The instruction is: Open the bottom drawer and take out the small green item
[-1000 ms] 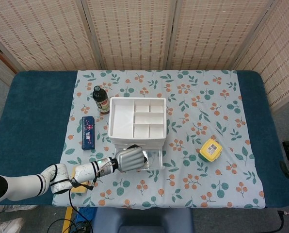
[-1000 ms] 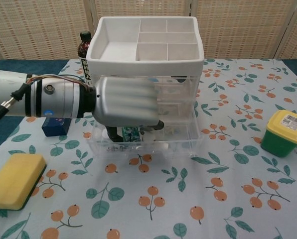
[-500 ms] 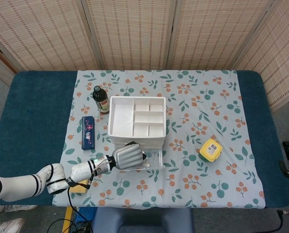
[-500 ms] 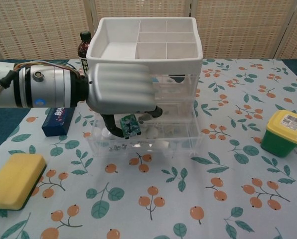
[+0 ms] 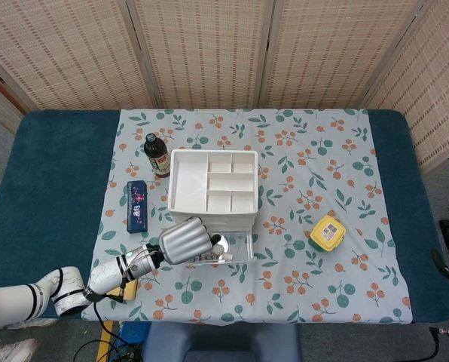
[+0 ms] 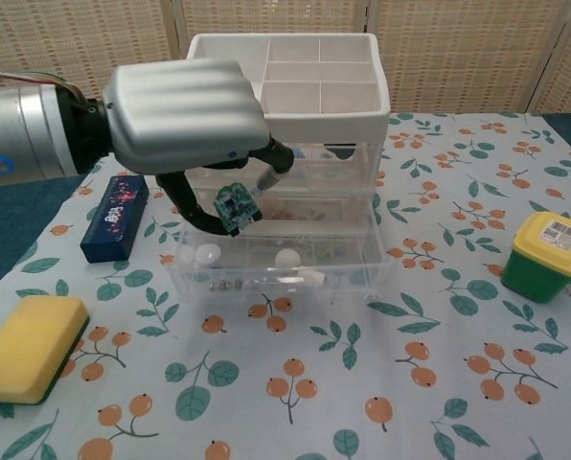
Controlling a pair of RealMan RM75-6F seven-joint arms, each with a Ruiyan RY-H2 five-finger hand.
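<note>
A white and clear drawer unit (image 6: 295,105) (image 5: 212,188) stands mid-table with its bottom drawer (image 6: 285,273) (image 5: 228,253) pulled out. My left hand (image 6: 185,110) (image 5: 183,240) hangs above the drawer's left part and pinches the small green item (image 6: 233,206) between thumb and a finger, lifted clear of the drawer. Small white and metal bits lie on the drawer floor. In the head view the hand hides the green item. My right hand shows partly at the right edge of the head view.
A yellow sponge (image 6: 27,345) lies at the front left. A blue box (image 6: 113,216) (image 5: 137,205) and a dark bottle (image 5: 157,154) sit left of the unit. A yellow-lidded green container (image 6: 544,254) (image 5: 327,233) stands to the right.
My left hand rose, lifting the green item out of the bottom drawer. The drawer stays pulled out.
</note>
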